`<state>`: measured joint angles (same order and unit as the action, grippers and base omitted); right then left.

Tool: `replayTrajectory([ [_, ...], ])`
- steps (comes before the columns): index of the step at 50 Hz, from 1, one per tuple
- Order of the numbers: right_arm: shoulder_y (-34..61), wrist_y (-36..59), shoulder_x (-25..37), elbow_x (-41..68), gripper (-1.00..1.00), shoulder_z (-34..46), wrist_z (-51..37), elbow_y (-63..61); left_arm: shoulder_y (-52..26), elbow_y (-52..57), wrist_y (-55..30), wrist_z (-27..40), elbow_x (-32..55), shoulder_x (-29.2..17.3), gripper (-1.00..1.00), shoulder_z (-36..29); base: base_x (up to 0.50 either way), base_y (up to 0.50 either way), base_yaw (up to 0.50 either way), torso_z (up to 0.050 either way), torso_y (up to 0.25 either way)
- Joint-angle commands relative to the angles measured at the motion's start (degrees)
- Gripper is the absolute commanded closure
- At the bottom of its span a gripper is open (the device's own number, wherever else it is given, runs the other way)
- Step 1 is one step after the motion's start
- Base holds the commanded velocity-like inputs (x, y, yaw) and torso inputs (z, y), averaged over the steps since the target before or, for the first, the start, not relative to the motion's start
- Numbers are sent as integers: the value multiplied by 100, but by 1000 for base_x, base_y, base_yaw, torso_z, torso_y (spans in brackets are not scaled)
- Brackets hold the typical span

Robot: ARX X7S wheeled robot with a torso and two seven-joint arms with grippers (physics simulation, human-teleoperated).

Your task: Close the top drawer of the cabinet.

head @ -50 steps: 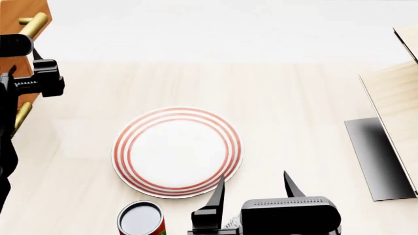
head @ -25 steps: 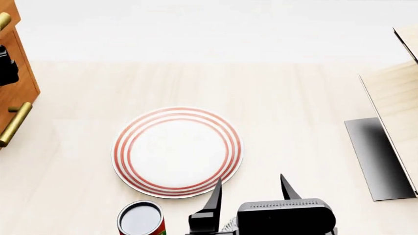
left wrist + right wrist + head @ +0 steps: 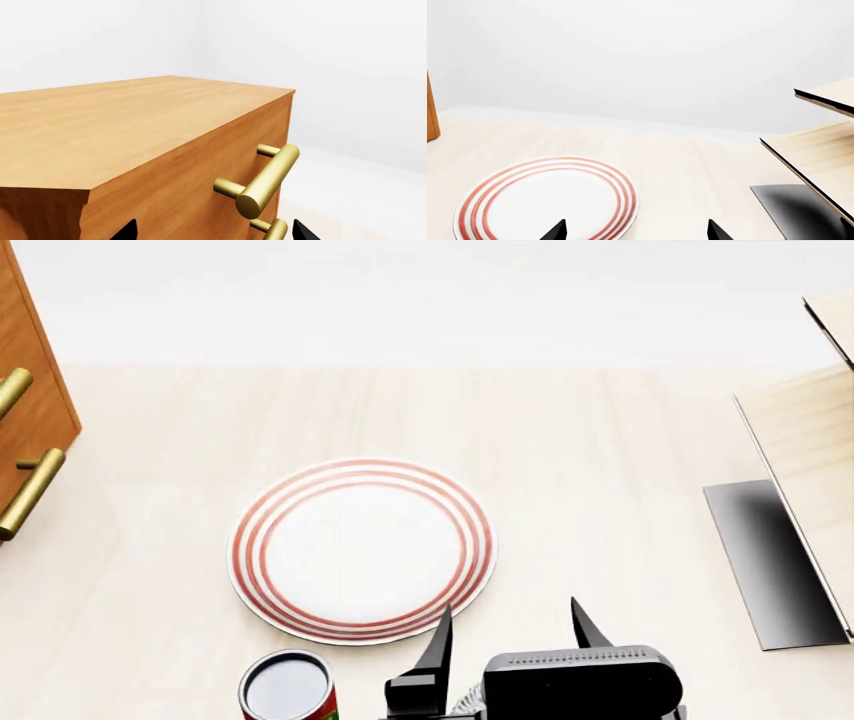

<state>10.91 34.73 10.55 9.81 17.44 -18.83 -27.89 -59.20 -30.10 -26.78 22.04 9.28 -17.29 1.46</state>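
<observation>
Left of the plate [image 3: 362, 551], the cabinet [image 3: 30, 400] has its top drawer [image 3: 193, 175] flush. The left gripper [image 3: 210, 231], fingers spread, holds nothing beside the handle [image 3: 267, 181]. Below the plate, the right gripper [image 3: 511, 635] gapes empty.

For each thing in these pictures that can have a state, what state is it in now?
Orange-brown wooden cabinet: top drawer shut flush, brass handle free.
Red-ringed white plate: flat, empty.
Red can: upright.
Left tool: open, holding nothing.
Right tool: open, holding nothing.
</observation>
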Motion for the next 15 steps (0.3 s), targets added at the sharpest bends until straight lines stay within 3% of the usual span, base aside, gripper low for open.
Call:
replayTrajectory([
  [1,4,-10,29,44,-100,12,-31,0,8,-38,-27,104,-133,-107,-100,53,0,0,0,0,0],
  [15,33,-25,49,84,-100,49,-65,44,-8,-137,56,79,-132,-105,-100,19,0,0,0,0,0],
])
